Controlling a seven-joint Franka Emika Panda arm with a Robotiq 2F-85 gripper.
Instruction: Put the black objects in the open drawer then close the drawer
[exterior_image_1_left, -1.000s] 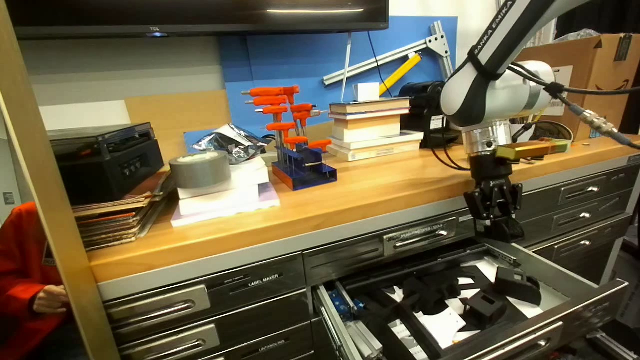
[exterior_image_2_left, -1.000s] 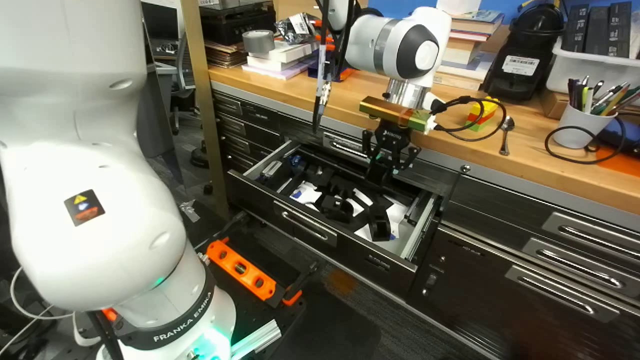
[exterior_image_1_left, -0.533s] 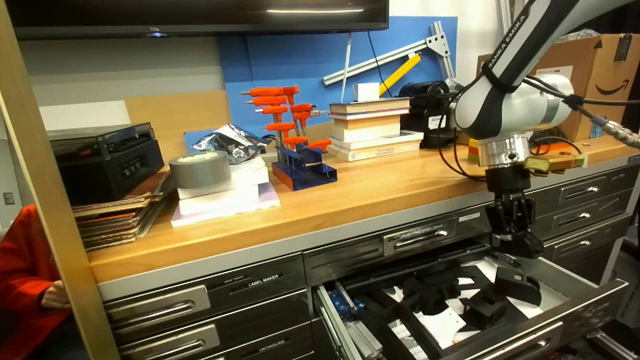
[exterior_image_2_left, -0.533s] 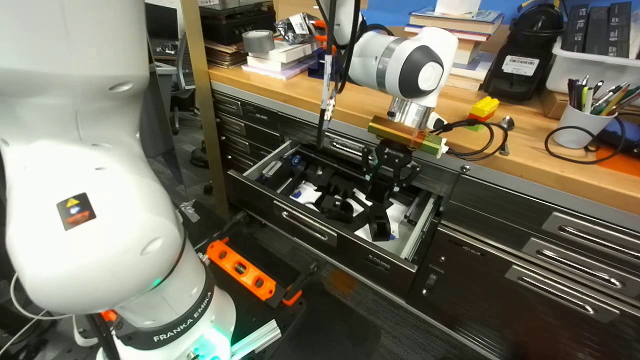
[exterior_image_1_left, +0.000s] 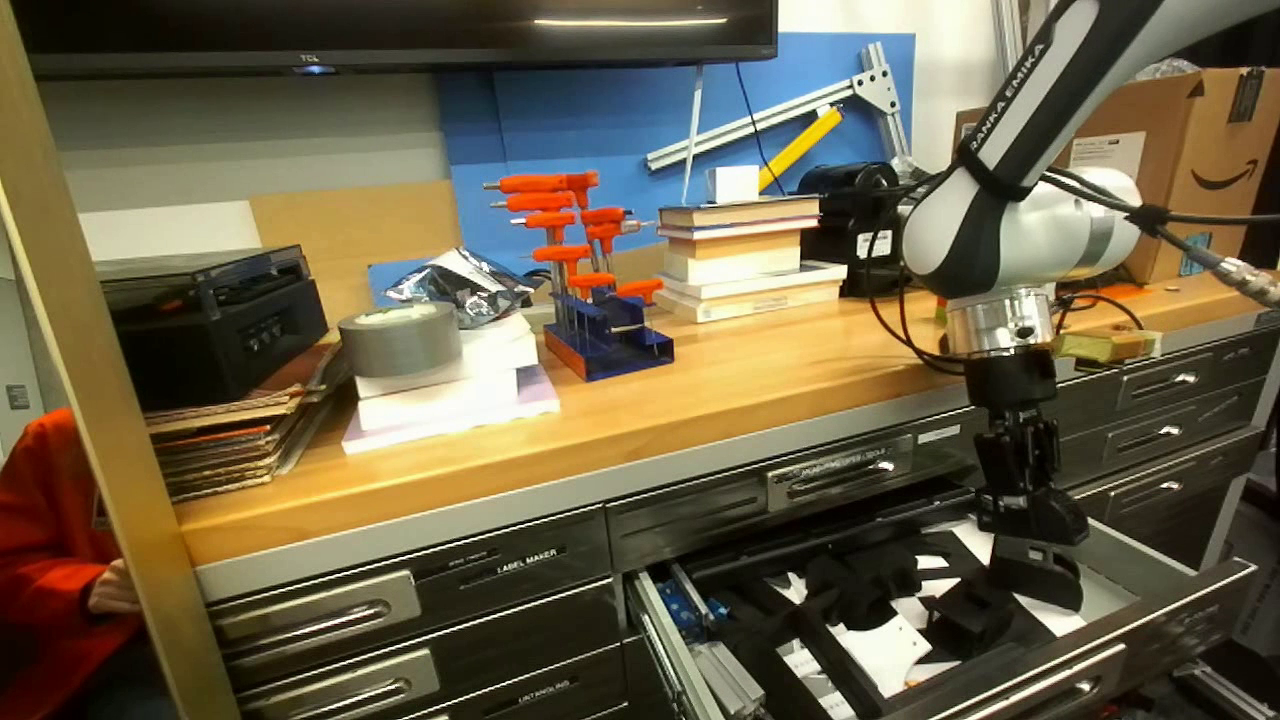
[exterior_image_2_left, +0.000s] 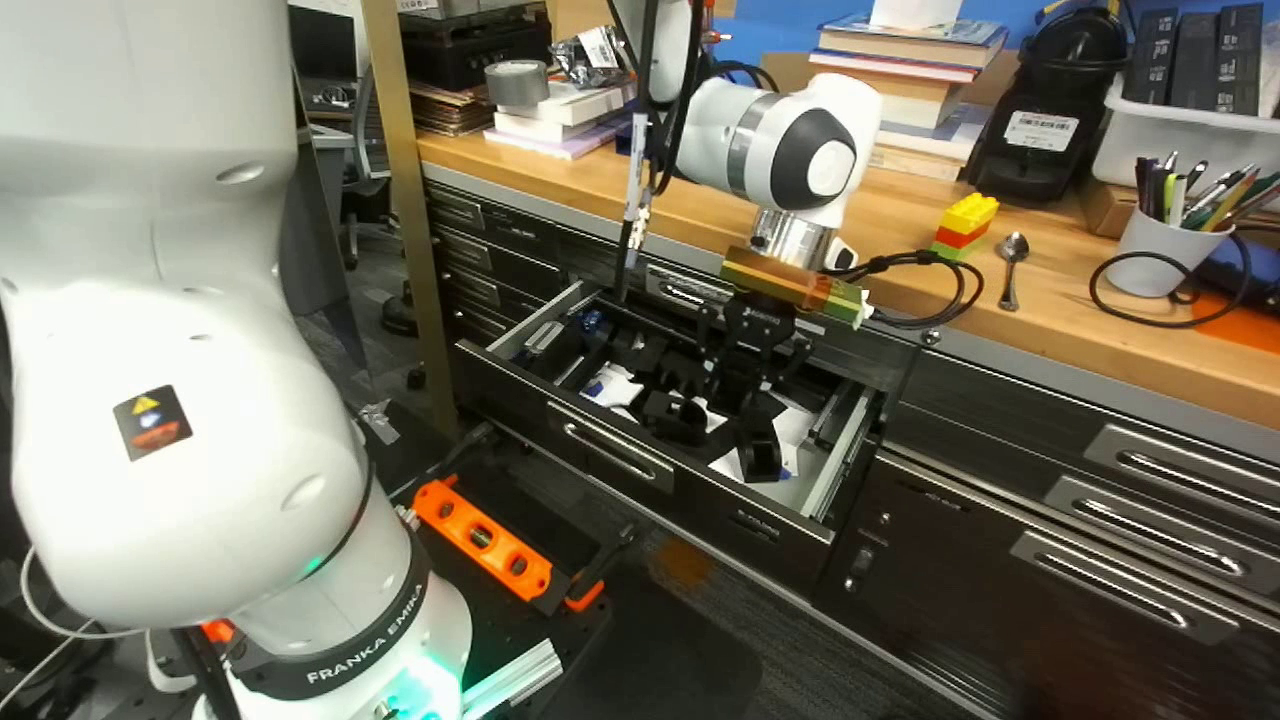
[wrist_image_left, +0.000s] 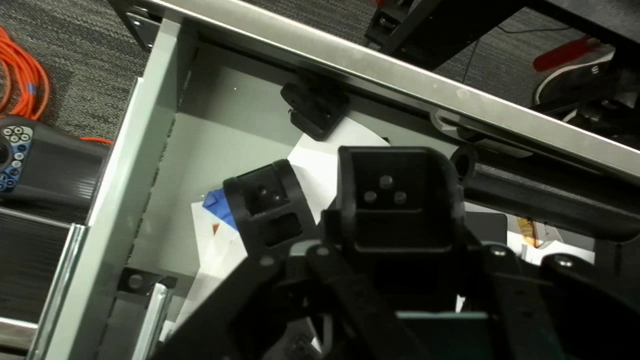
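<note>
My gripper (wrist_image_left: 397, 235) is shut on a black bracket (wrist_image_left: 400, 197), a boxy piece with small round holes. In both exterior views the gripper (exterior_image_1_left: 1022, 480) (exterior_image_2_left: 745, 365) points down over the open drawer (exterior_image_1_left: 1195, 605) (exterior_image_2_left: 740, 500) with the black bracket (exterior_image_1_left: 1035, 515) at its tips, low above the things inside. Several other black objects lie in the drawer, such as a curved black piece (exterior_image_1_left: 1035, 575) (exterior_image_2_left: 760, 450) and a boxy black piece (exterior_image_1_left: 970, 615). A small black piece (wrist_image_left: 317, 112) lies near the drawer's front wall. Whether the held bracket touches anything below cannot be told.
The wooden worktop (exterior_image_1_left: 760, 375) overhangs behind the drawer. On it stand a hex key stand (exterior_image_1_left: 610, 340), books (exterior_image_1_left: 740, 265), toy bricks (exterior_image_2_left: 965, 225), a spoon (exterior_image_2_left: 1010, 270) and a pen cup (exterior_image_2_left: 1165, 250). White papers (wrist_image_left: 320, 165) lie in the drawer.
My gripper, holding the black bracket, has moved out from the cabinet over the drawer, then sunk lower towards the things inside. The drawer and its contents have not visibly moved.
</note>
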